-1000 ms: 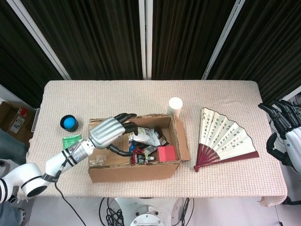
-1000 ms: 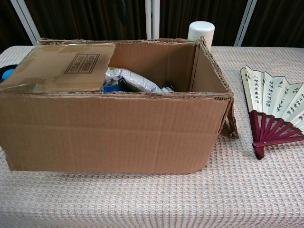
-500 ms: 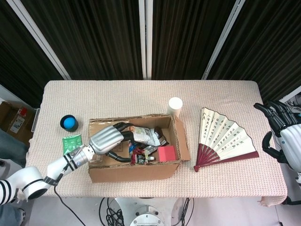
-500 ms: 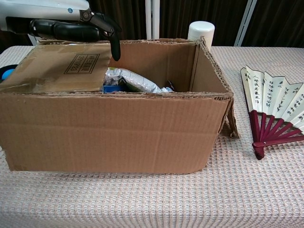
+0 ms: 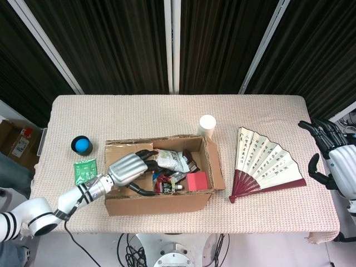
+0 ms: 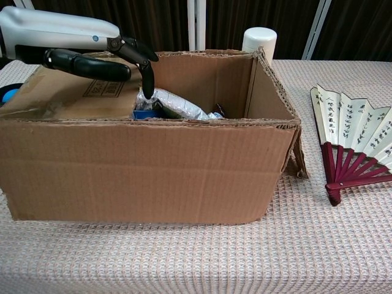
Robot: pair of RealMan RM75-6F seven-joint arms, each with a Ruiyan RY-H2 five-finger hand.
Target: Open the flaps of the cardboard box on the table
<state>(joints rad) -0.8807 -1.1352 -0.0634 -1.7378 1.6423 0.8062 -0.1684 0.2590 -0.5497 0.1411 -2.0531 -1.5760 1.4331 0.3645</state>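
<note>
1. Right now my left robot hand (image 5: 129, 167) sits over the one inward-folded flap (image 5: 123, 169) at the 9 o'clock end of the cardboard box (image 5: 167, 201), fingers curled at its free edge, holding nothing that I can see.
2. Box sits mid-surface (image 5: 139, 117), slightly toward 7 o'clock; long flaps and the 3 o'clock flap look already out.
3. To do this well, I judge: hook fingertips under the flap edge, not on the packets (image 5: 169, 160) inside, then sweep toward 9 o'clock along the hinge arc.
4. Right robot hand (image 5: 334, 161) hangs off the 3 o'clock edge, fingers spread, empty.
5. Counts: one box, one folding fan (image 5: 266, 161), one white cylinder (image 5: 207, 127), one blue ball (image 5: 83, 146), one green packet (image 5: 84, 168).
</note>
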